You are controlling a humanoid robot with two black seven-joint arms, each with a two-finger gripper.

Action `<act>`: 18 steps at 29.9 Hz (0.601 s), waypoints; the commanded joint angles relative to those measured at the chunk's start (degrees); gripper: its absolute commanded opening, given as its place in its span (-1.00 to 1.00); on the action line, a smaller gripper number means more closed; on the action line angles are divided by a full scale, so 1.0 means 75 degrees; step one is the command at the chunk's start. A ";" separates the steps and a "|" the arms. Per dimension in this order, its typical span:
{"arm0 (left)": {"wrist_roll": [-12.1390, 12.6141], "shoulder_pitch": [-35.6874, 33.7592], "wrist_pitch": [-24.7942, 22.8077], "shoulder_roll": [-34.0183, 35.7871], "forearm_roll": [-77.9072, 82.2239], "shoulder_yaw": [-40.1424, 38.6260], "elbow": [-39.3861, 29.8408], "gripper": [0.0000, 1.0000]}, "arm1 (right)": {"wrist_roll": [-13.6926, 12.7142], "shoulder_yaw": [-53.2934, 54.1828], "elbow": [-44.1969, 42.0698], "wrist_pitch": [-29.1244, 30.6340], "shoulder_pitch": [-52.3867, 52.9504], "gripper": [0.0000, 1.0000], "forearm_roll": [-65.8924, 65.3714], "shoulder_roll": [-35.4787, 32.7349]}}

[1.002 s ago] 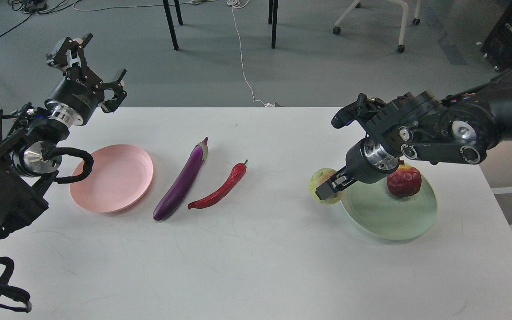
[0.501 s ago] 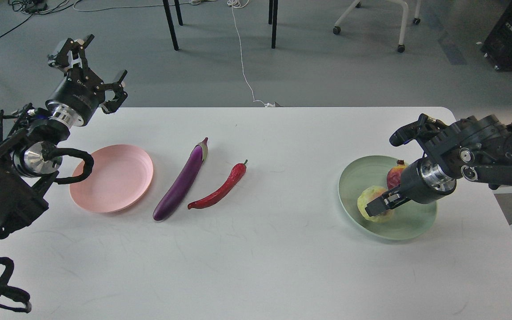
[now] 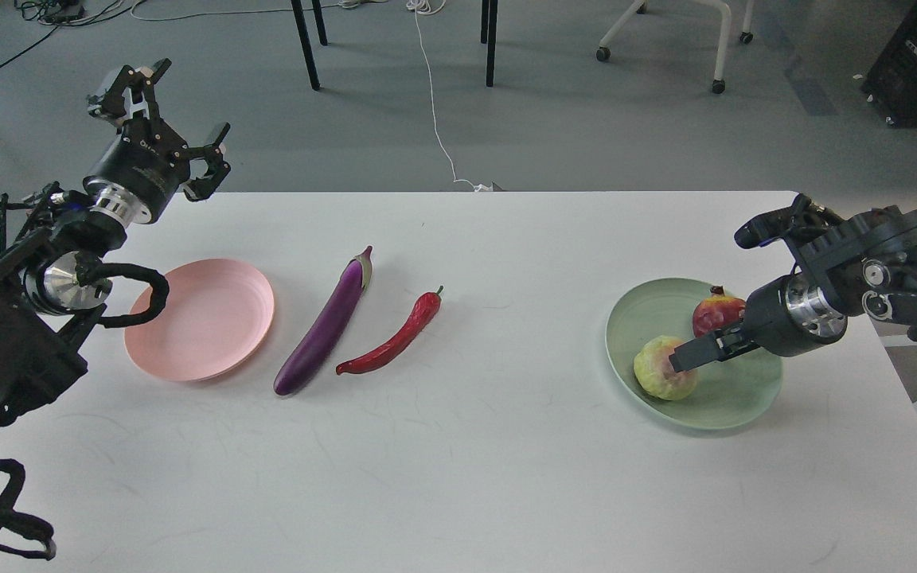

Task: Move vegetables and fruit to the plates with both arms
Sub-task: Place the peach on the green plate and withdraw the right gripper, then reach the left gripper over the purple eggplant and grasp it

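The purple eggplant (image 3: 327,321) and the red chili pepper (image 3: 395,337) lie side by side on the white table (image 3: 458,477), right of the empty pink plate (image 3: 202,317). The mint green plate (image 3: 697,402) at the right holds the dark red pomegranate (image 3: 715,313) and the yellow-green fruit (image 3: 662,377). My right gripper (image 3: 709,301) is open over the green plate; its lower finger (image 3: 697,353) is drawing away from the yellow-green fruit. My left gripper (image 3: 181,110) is open and empty, raised beyond the table's far left corner.
The table's right edge is close to the green plate. Behind the table are the grey floor, black table legs (image 3: 306,44), a white cable (image 3: 435,111) and a wheeled chair base (image 3: 665,32).
My right arm carried the yellow-green fruit from the table left of the green plate into the plate, then drew back to the right. The left arm has barely moved.
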 commanded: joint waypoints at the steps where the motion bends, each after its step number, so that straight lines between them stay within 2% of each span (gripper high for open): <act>1: 0.0011 -0.0024 0.0000 0.0031 0.0037 0.0008 0.0000 0.96 | -0.0012 0.1169 -0.0171 -0.0001 -0.0049 0.97 -0.0011 -0.0791; 3: 0.0023 -0.0129 0.0000 0.0031 0.0037 0.0020 0.0000 0.96 | -0.0036 0.2199 -0.0707 -0.0013 -0.0178 0.97 0.0001 -0.1085; 6: 0.0035 -0.0211 0.0000 0.0008 0.0118 0.0124 -0.0058 0.95 | -0.0012 0.3570 -0.1762 0.0011 -0.0890 0.97 0.0188 -0.1039; 10: 0.0000 -0.0585 0.0000 0.0066 0.0819 0.0734 -0.0152 0.95 | 0.0011 0.5317 -0.2782 0.0034 -0.1898 0.97 0.0690 -0.0735; 13: -0.0012 -0.0750 0.0000 0.0113 0.1557 0.0793 -0.0222 0.95 | 0.0023 0.6536 -0.3532 -0.0024 -0.2730 0.97 0.1276 -0.0361; 18: -0.0012 -0.0762 0.0000 0.0277 0.3546 0.0805 -0.1333 0.95 | 0.0105 0.8470 -0.4248 -0.0060 -0.3937 0.98 0.2154 0.0389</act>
